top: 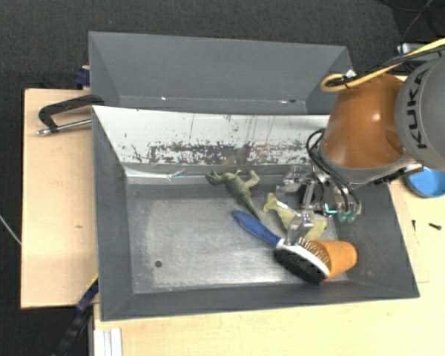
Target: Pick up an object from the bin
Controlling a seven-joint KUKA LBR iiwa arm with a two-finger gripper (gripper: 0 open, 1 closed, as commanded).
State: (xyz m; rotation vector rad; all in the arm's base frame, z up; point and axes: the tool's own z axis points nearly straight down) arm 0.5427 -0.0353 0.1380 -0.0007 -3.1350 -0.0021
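The only writing I can read is on my own arm [432, 113]: the letters "KUK" run sideways up its grey link at 3 o'clock, next to my orange cover [360, 128]; nothing lying in the bin [208, 69] bears a legible label. My gripper [304, 225] is down at about 4 o'clock on the bin floor, in the one crowded spot. Whether it is spread or clenched I cannot tell, since metal parts and cables blur together there, and I see nothing plainly between my tips. Just under me, toward 5 o'clock, lies a brush [320, 259] with black bristles beside an orange object, close to the front wall and the right slope. At my 9 o'clock sits a pale yellowish piece [279, 211], and beyond it a blue handle [254, 228] slants toward the floor's centre, its lower end reaching the bristles. A green dinosaur [239, 185] lies at 12 o'clock, near the foot of the scratched back wall. From 6 round to 11 o'clock the floor is bare grey metal, with only a small dark spot [158, 264] at 8 o'clock.
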